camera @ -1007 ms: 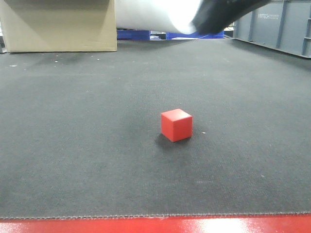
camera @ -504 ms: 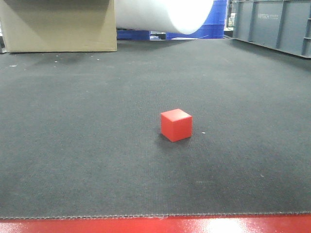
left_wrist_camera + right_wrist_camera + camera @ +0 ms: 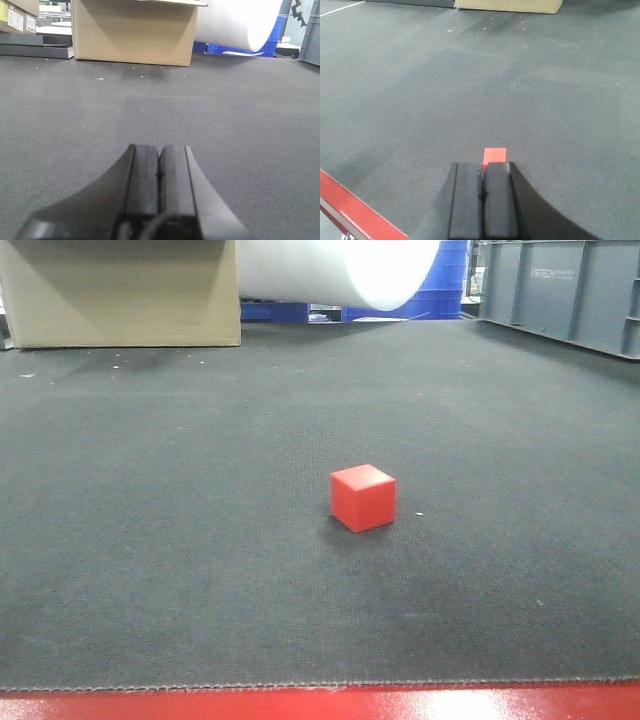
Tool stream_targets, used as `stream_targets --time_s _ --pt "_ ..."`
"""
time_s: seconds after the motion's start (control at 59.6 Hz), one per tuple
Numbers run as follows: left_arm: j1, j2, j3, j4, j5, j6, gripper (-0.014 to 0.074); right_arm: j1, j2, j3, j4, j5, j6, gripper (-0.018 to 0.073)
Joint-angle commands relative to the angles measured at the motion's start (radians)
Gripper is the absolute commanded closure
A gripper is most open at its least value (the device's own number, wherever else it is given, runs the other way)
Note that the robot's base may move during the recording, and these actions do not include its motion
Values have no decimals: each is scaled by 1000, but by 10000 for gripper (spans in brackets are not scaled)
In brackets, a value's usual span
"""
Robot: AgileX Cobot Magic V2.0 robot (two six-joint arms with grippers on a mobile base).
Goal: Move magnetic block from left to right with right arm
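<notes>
On the dark bench mat [image 3: 150, 490], red magnetic block [image 3: 363, 497] resting alone, near the middle, untouched. Right tool [image 3: 482, 192] clenched, empty, drawn back well clear of the block; left tool [image 3: 159, 175] clenched, idle. Retreat step: right arm has risen and withdrawn from the block. Versus a second back, no dark arm overhead

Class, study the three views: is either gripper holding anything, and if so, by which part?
Nothing is held. The left gripper and right gripper both show fingers pressed together with nothing between. The red cube sits alone on the dark mat.
</notes>
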State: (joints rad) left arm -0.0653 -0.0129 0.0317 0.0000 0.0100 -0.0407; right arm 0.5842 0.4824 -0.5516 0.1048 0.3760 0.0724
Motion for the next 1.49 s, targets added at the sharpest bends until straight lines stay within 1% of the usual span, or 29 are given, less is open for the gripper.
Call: stream_targets --time_s 0.0,0.118,0.201,0.285,0.353,0.487,0.554,0.671,0.739,0.806,0.923,0.957,1.074,1.477 --pt "-4 -11 9 0 -94 -7 712 1 2 -26 5 -122 -6 503" --pt "-4 -11 9 0 -94 -7 713 -11 -24 16 -12 -198 -19 503" --pt "-4 -11 9 0 -94 -7 713 -65 -63 78 -11 -248 -26 503" --pt "-4 -11 9 0 -94 -7 713 -144 -112 148 -11 -290 -26 503" --pt "-4 -11 9 0 -94 -7 713 -224 -163 210 -11 -306 -26 503" --pt "-4 -11 9 0 -94 -7 713 -386 -283 322 -11 -310 -26 503" --pt "-4 -11 9 0 -94 -7 713 -455 -342 369 -11 -316 -26 503" --pt "-4 -11 9 0 -94 -7 713 -549 -425 439 -11 -317 -26 503" --pt "-4 -11 9 0 -94 -7 713 -585 -458 476 -11 -328 -26 503" --pt "-4 -11 9 0 -94 -7 713 -604 -485 511 -11 -354 -26 503" --pt "-4 -11 9 0 -94 -7 713 -610 -512 580 -11 -435 -26 503" --pt "-4 -11 9 0 -94 -7 712 -611 -511 577 -11 -412 -26 503" --pt "-4 -11 9 0 -94 -7 713 -611 -511 577 -11 -398 -26 503" --pt "-4 -11 9 0 -94 -7 713 -611 -511 577 -11 -395 -26 503"
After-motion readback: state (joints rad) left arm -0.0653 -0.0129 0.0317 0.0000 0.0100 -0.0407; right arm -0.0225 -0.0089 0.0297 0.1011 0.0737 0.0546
